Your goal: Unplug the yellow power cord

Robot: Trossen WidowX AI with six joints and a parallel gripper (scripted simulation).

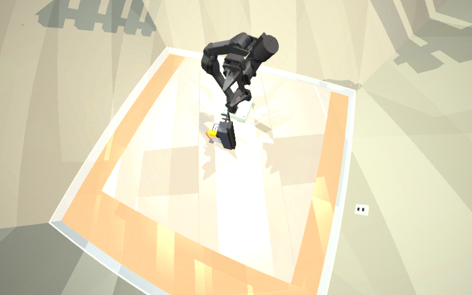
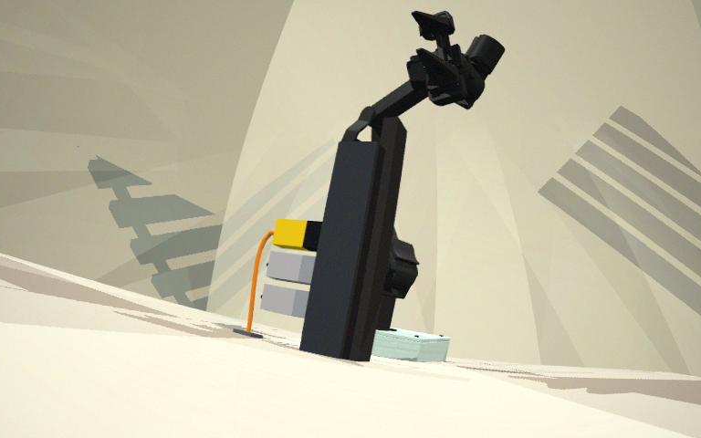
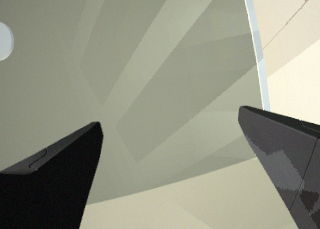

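Observation:
The power strip [image 1: 226,136] [image 2: 338,244] is a tall dark block standing upright on the table. The yellow plug [image 1: 212,133] [image 2: 289,233] is at its upper left side, with a black part between the yellow body and the strip; whether its prongs are inside is hidden. An orange cord [image 2: 255,276] runs from the plug down to a small dark plate [image 2: 247,333] on the table. My gripper [image 1: 227,99] [image 2: 415,31] [image 3: 170,121] is open and empty, above the strip in the exterior view and apart from plug, cord and strip. The wrist view shows neither plug nor strip.
Two grey plugs [image 2: 284,265] [image 2: 281,299] sit below the yellow one on the same side of the strip. The arm's pale green base [image 2: 411,347] stands behind the strip. The table has a raised white edge [image 1: 342,175]. A wall outlet [image 1: 361,209] lies beyond it.

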